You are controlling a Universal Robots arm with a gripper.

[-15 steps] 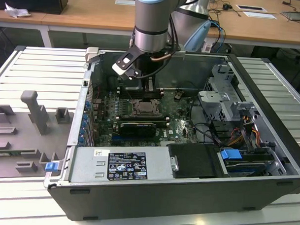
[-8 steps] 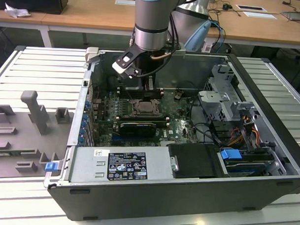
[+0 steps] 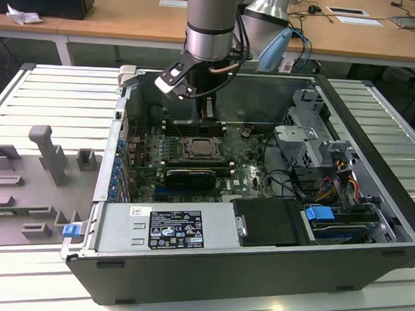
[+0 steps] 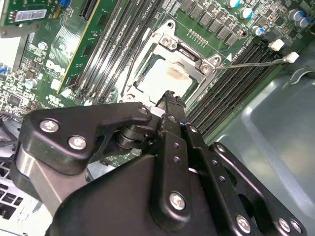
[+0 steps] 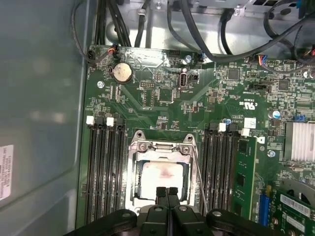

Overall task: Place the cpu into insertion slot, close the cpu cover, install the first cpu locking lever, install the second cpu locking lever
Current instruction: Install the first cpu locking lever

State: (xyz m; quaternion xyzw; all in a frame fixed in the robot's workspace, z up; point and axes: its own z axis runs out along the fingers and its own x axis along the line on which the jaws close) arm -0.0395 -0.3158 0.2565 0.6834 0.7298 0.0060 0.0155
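The small square silvery-grey cpu [image 5: 160, 177] sits socketed far inside the dark open case [image 3: 264, 96], with the black tool [image 5: 167, 192] closed and empty over its edge. It looks light, rigid and fragile, so grip it by the side edges only

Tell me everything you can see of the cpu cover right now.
The cpu cover is a thin silvery metal frame with a square opening. It looks to lie flat on the green motherboard, between banks of memory slots. The cpu, pale with a brownish smear, shows through its opening. The shut pincer stands at one edge of the opening; whether it touches cannot be told. A thin wire rod runs along one side of the frame.
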